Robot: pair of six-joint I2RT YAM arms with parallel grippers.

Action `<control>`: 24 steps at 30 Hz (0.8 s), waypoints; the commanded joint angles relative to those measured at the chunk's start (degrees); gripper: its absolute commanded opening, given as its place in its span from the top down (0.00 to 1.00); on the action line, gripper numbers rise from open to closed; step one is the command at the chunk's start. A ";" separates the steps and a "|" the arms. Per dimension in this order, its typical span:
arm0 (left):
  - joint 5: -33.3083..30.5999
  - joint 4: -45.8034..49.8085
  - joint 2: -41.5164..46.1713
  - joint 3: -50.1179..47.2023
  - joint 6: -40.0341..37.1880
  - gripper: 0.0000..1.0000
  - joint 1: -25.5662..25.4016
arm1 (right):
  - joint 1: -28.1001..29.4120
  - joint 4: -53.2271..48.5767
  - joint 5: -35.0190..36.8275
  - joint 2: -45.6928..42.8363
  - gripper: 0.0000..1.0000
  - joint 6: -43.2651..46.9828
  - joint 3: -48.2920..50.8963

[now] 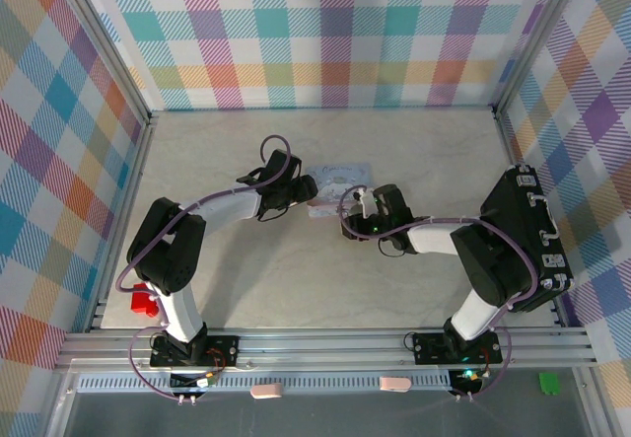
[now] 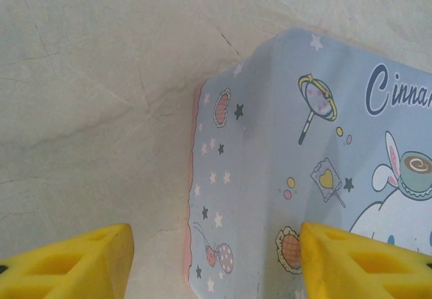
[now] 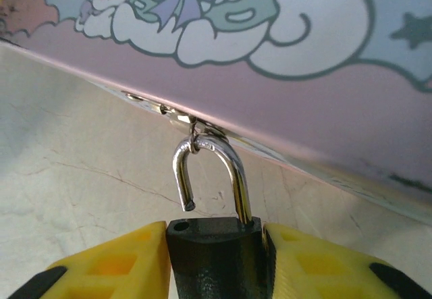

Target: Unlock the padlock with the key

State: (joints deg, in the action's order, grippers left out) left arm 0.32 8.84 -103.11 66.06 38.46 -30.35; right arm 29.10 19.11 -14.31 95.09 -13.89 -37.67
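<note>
The small padlock (image 3: 216,262) has a dark body and a silver shackle (image 3: 233,160). The shackle is hooked through the metal hasp (image 3: 177,117) on the pink side of the pale-blue cartoon tin (image 1: 340,176). Its left leg is out of its hole, so the lock stands unlatched. My right gripper (image 3: 216,235) is shut on the padlock body, one yellow finger on each side. My left gripper (image 2: 216,245) is open, its yellow fingers (image 2: 74,262) straddling the tin's (image 2: 304,144) left edge from above. The key is hidden.
A red block (image 1: 145,302) lies by the left arm's base. A large black case (image 1: 527,240) stands at the right wall. Checkered walls and aluminium posts close in the marble tabletop (image 1: 246,279). A green item (image 1: 548,383) sits beyond the front rail.
</note>
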 commanded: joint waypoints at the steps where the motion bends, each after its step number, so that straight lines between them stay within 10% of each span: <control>1: -5.29 9.91 -1.75 -3.40 0.26 0.36 0.55 | -1.17 0.80 -4.68 0.25 0.59 -2.41 2.11; 9: -4.72 9.31 -1.71 -4.00 0.42 0.37 0.55 | -2.73 4.83 -6.81 0.46 0.49 -4.27 4.47; 24: -4.01 9.09 -1.33 -4.28 0.76 0.38 0.50 | -2.65 7.86 -11.51 8.53 0.59 -3.20 -0.38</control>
State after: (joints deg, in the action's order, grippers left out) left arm -0.05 7.94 -102.69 65.21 39.42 -30.35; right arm 24.91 23.49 -24.60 98.78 -17.78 -36.45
